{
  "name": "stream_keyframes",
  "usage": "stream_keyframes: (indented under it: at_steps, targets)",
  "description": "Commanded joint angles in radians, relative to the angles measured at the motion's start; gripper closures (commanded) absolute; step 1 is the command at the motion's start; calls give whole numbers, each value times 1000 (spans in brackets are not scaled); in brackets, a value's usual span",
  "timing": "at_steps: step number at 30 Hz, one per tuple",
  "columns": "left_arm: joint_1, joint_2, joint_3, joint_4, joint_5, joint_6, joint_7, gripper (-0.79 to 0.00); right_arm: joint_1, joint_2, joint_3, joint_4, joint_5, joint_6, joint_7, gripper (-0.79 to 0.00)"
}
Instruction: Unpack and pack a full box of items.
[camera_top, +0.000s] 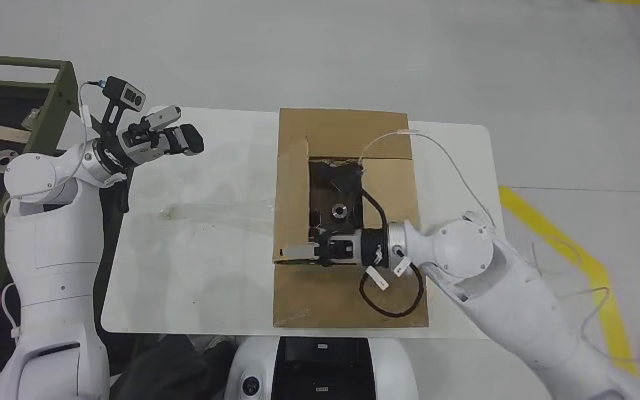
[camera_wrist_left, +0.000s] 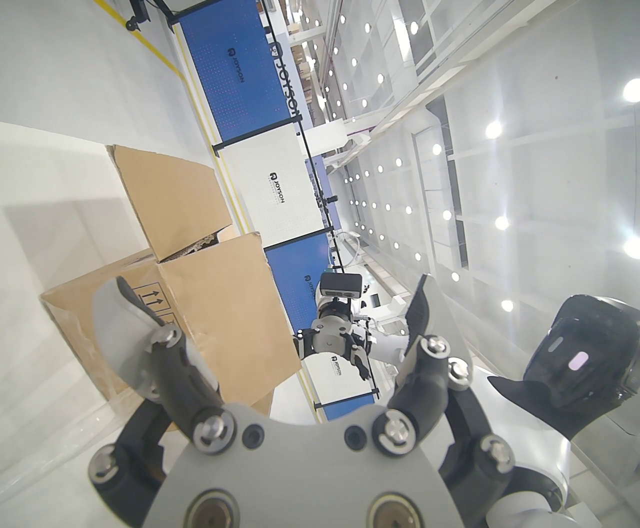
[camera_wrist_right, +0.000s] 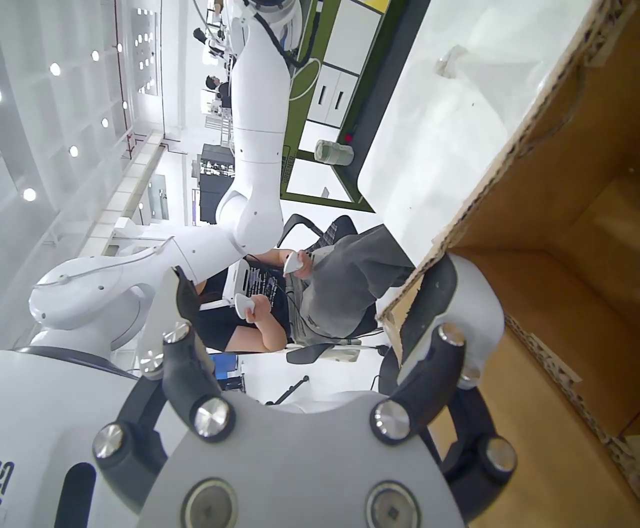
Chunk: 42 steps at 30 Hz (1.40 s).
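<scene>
- Two pincers, both spread wide and holding nothing.
- Left pincer (camera_top: 192, 140) (camera_wrist_left: 272, 295) hangs over the far left part of the desk (camera_top: 200, 250), well apart from the box and pointing toward it.
- In the left wrist view its two fingers (camera_wrist_left: 125, 310) stand far apart with bare air between them. The box's side wall and raised flaps lie beyond.
- Box (camera_top: 345, 290) (camera_wrist_left: 200, 300) (camera_wrist_right: 550, 300) is brown cardboard. It sits on the white desk about midway across, a little toward the right, with its flaps open.
- The top view shows the flaps on the far and near sides spread outward and the right one lying inward around a dark opening.
- Dark items (camera_top: 335, 200) lie inside the opening, one with a round part. What they are cannot be told.
- Right pincer (camera_top: 300, 248) (camera_wrist_right: 305, 285) is at the near left corner of the opening, with its arm stretched across the near flap from the right.
- In the right wrist view one of its fingers (camera_wrist_right: 440, 300) touches the ragged corner of a flap. The other finger is off in the air outside the box.
- The flap corner sits just at the inner face of the touching finger and the jaws are not closed on it.
- The brown inner walls of the box show beside that finger.
- One green-framed cart (camera_top: 40, 90) stands beyond the desk's far left corner.
- One yellow line (camera_top: 560, 240) runs on the floor to the right of the desk.
</scene>
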Motion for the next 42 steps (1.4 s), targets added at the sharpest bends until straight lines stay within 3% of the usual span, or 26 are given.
stream_keyframes:
  at_steps: [1,11,26,32,42]
  targets:
    - [0,0,0,0,0,0,0,-785,9,-7,-18,0,-18,-12,-18,-785]
    - [0,0,0,0,0,0,0,-785,70,-46,-94,90,-44,-55,-74,-785]
    - [2,0,0,-2,0,1,9,-785,63,-47,-99,97,-40,-58,-76,-785]
    - [-3,5,0,-43,-2,66,90,-785,78,-66,-126,155,-30,-102,-81,-785]
    - [-42,12,38,-82,-85,158,46,-785,127,-108,-177,234,-7,-193,-88,-785]
